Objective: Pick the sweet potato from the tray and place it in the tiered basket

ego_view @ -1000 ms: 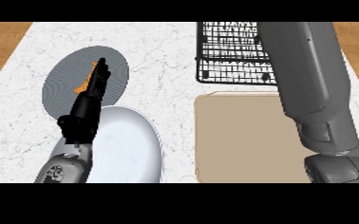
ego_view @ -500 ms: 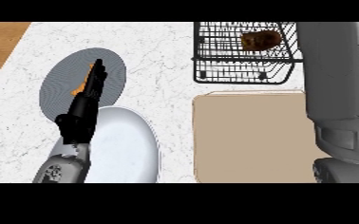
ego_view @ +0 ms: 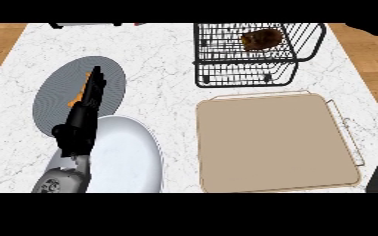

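My left hand (ego_view: 83, 115) rests edge-on with fingers straight and pressed together, over a grey ribbed plate (ego_view: 55, 92) carrying something orange (ego_view: 76, 99), beside a glossy white plate (ego_view: 129, 155). The flat tan tray (ego_view: 277, 142) has thin wire handles. Above it, the brown, lumpy sweet potato (ego_view: 260, 39) lies inside the black wire tiered basket (ego_view: 251, 65).

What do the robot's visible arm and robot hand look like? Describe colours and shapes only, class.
Mainly the left arm shows: a rounded grey forearm with a circular marking near the wrist, ending in a slim black left robot hand with long segmented fingers. The right robot hand is mostly out of view.
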